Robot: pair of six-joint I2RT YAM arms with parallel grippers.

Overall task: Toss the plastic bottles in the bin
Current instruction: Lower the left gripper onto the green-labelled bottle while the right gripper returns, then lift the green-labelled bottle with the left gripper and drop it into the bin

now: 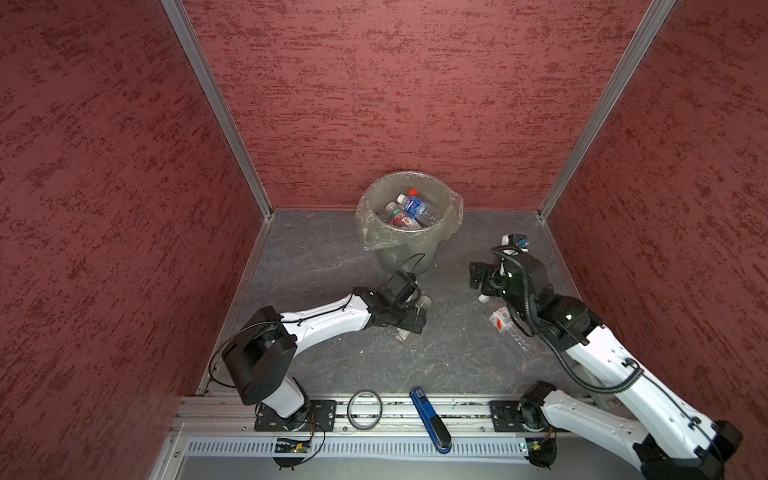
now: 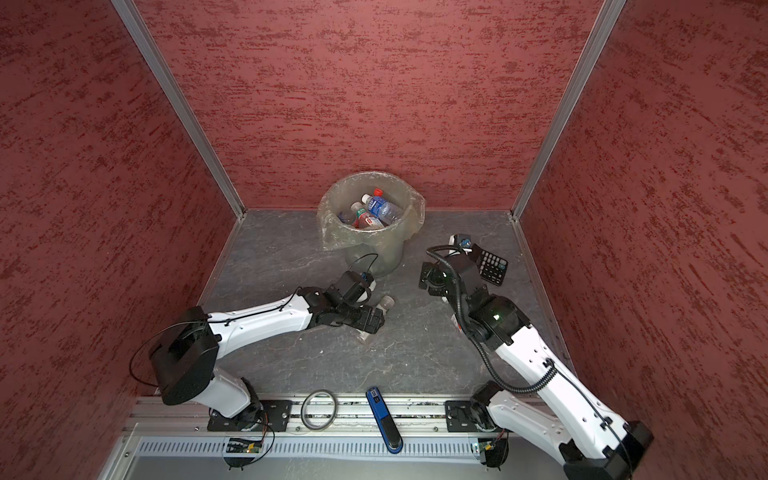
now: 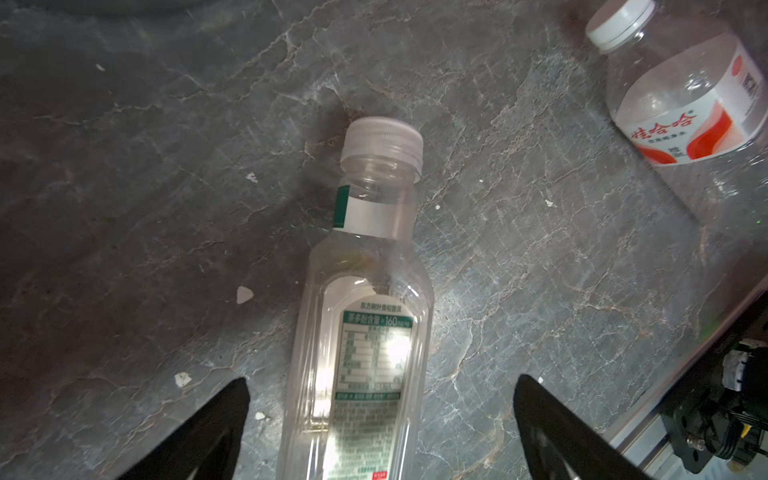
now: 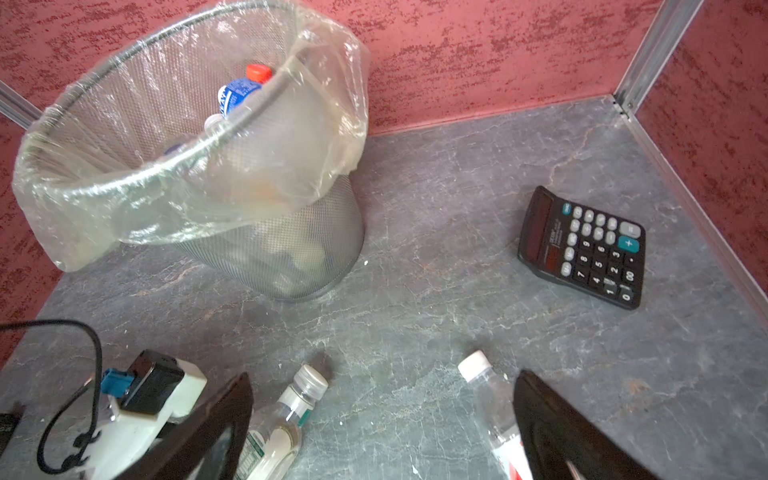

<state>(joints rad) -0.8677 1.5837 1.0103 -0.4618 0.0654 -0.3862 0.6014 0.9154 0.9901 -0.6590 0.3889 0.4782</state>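
We see a clear green-labelled bottle (image 3: 365,332) lying on the table (image 3: 124,166) under the spread left end effector (image 3: 382,380), its base cut off. The right end effector (image 4: 384,374) is spread too.

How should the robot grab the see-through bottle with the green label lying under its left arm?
Probably around its wide, flat-sided middle, coming straight down from above. The bottle lies on its side on the table, so both long sides are free, and the open left gripper has its fingers either side of it. The neck by the cap is narrower, so likelier to slip.
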